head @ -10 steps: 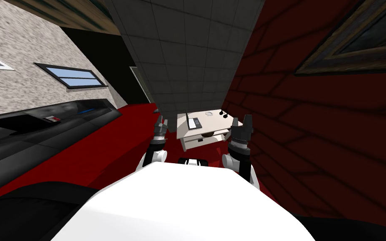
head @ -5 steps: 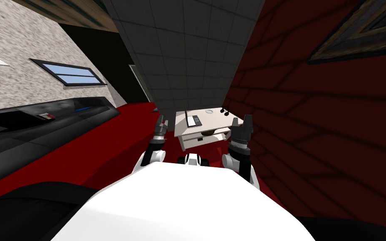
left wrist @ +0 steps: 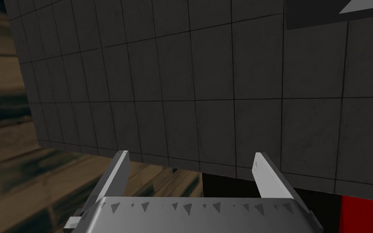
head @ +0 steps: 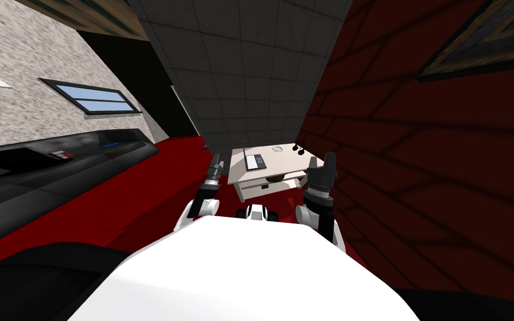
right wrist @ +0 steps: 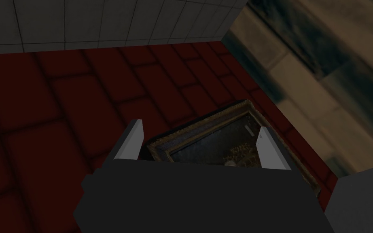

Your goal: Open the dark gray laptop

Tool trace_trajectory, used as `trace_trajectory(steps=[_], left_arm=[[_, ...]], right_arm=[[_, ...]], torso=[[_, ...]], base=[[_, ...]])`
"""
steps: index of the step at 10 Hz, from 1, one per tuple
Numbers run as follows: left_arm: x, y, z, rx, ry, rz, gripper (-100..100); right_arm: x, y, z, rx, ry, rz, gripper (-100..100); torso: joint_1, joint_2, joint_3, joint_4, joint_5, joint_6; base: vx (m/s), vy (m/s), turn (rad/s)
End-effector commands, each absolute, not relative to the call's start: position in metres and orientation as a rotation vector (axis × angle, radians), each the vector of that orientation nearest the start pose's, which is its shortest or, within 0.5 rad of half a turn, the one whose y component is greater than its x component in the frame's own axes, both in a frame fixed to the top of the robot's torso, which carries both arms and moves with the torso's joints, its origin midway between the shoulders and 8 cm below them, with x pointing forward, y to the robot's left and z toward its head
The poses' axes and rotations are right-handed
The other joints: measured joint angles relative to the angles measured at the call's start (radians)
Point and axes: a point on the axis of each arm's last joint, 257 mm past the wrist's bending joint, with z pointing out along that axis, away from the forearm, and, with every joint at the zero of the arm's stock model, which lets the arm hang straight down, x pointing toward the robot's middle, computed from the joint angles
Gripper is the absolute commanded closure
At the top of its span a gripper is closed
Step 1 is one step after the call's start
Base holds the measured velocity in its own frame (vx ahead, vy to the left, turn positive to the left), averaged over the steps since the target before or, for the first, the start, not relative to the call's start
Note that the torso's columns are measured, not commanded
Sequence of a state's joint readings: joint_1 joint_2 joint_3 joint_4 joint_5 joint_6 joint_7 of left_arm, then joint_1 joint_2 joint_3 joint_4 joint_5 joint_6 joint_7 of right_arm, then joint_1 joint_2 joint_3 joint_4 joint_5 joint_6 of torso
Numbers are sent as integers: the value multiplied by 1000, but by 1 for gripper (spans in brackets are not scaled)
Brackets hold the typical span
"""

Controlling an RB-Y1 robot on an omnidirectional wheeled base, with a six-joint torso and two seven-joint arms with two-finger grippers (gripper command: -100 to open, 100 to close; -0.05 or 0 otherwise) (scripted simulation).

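Laptop (head: 255, 161): on the left part of the cream tabletop (head: 285, 160), far ahead between the two claws. The lid stands up and is seen edge-on as a thin dark line left of the keyboard. The screen face is hidden, and the colour is hard to tell.
Left claw (left wrist: 189, 155): raised left of the tabletop, apart from it. The fingers are spread wide with nothing between them.
Right claw (right wrist: 200, 129): raised before the tabletop's near right corner, covering it in the head view. The fingers are wide apart and empty; contact with the tabletop cannot be told.
Tabletop's far edge: a pale round thing (head: 279, 149) and two small dark things (head: 298, 149), too small to name.
Floor (head: 155, 184): red.
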State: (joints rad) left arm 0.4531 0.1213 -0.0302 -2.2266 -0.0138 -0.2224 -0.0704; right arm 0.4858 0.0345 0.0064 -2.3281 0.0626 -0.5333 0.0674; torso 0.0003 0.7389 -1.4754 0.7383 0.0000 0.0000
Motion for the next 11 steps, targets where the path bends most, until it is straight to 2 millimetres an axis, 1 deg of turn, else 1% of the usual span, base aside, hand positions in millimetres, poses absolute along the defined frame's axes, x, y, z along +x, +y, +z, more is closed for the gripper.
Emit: trace_trajectory(steps=[1,6,7,11], left_arm=[[406,271,-54,-773,983,-1135,-100],[416,283,-69,-812,1039,-1056,-100],[419,288,-75,-827,1058,-1027,-100],[425,297,-86,-851,1097,-971,-100]], right_arm=[[329,-268,56,545,569,1228,0],[329,-268,56,545,569,1228,0],[329,-268,56,545,569,1228,0],[329,-268,56,545,569,1228,0]], torso=[[-1,-1,0,0,0,0],[0,-1,-1,0,0,0],[0,0,0,0,0,0],[1,0,0,0,0,0]], base=[[61,-86,19],[59,-73,17],[65,-89,19],[51,-75,15]])
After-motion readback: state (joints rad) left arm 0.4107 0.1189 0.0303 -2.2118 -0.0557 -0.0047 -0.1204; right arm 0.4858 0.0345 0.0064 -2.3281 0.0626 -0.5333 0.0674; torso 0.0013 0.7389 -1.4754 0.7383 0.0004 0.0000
